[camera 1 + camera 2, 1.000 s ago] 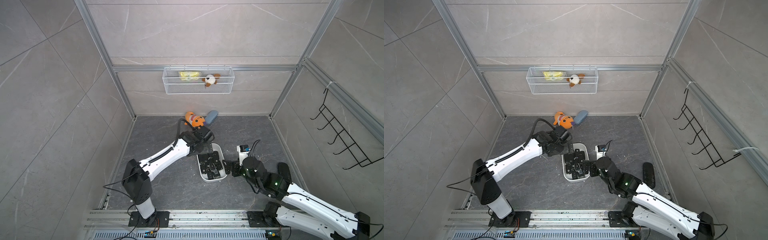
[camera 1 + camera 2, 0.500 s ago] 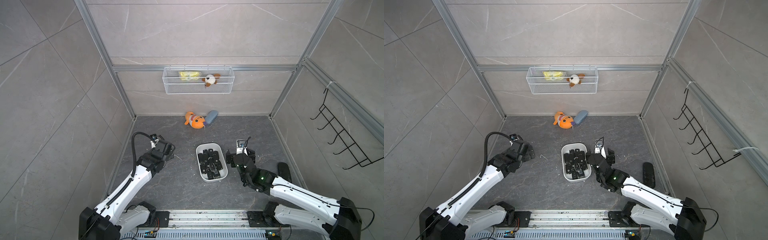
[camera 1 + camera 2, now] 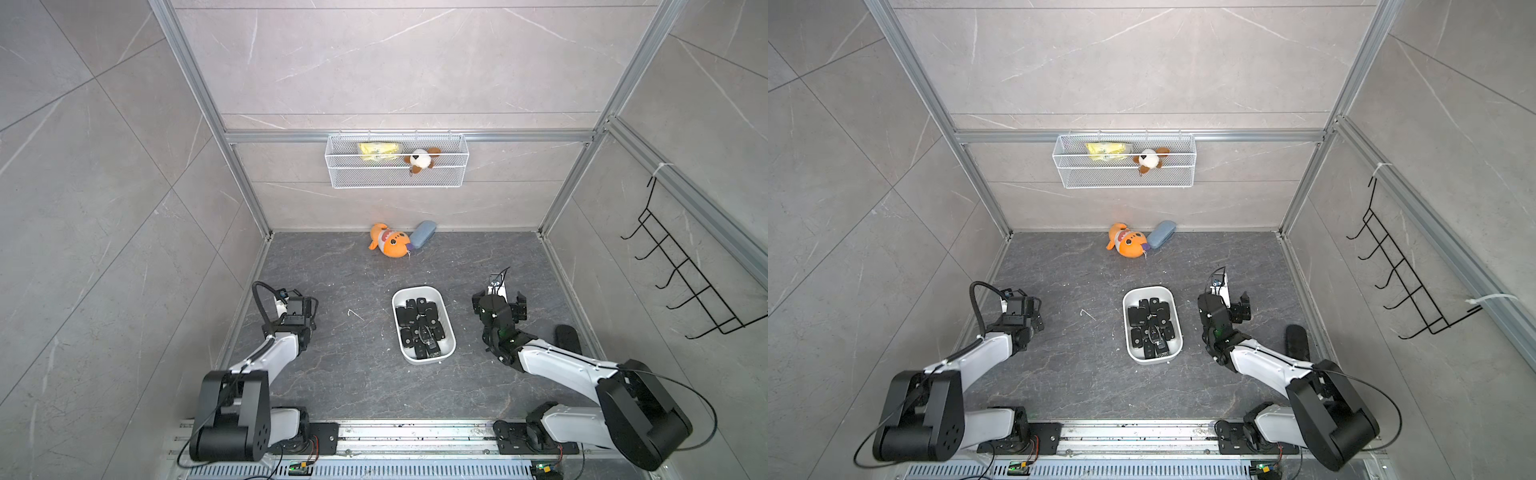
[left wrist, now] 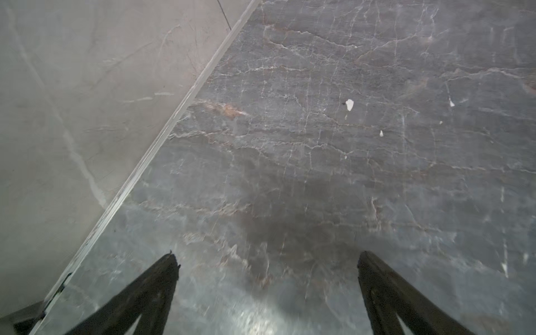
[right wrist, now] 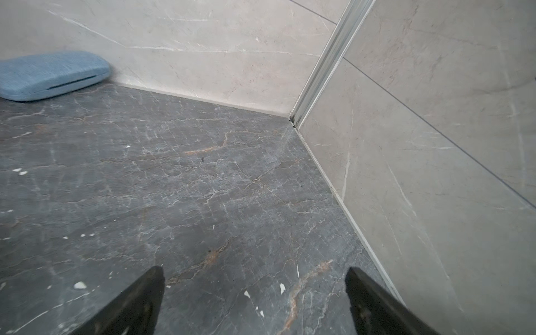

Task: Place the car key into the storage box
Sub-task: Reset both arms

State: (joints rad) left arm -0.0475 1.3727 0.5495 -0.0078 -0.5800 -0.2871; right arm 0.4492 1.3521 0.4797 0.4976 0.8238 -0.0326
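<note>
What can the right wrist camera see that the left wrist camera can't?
Only the right wrist camera shows the blue case lying at the foot of the back wall, and the corner where two walls meet. Only the left wrist camera shows the left side wall, with no objects. Both show the dark marbled floor and an open, empty gripper: the right gripper, the left gripper.

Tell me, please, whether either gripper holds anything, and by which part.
Nothing: the left gripper and right gripper both stand open and empty.
</note>
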